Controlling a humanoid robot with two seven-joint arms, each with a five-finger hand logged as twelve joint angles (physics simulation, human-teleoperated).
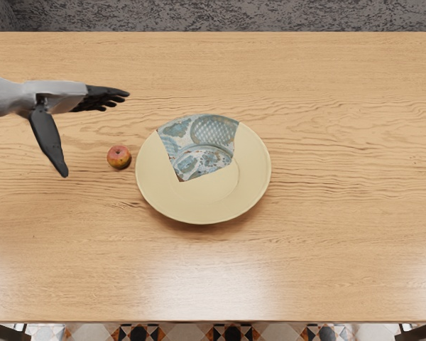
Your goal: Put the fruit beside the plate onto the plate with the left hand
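A small red and yellow apple (118, 156) lies on the wooden table just left of a cream plate (252, 177) that has a blue patterned section. My left hand (82, 106) reaches in from the left edge, above and to the left of the apple. Its dark fingers (106, 96) stretch flat toward the right and the thumb (50, 138) hangs down. The hand is open and holds nothing. It does not touch the apple. The right arm does not show.
The wooden table (326, 270) spans the whole view, with its far edge at the top and its near edge at the bottom. A grey floor lies beyond the far edge.
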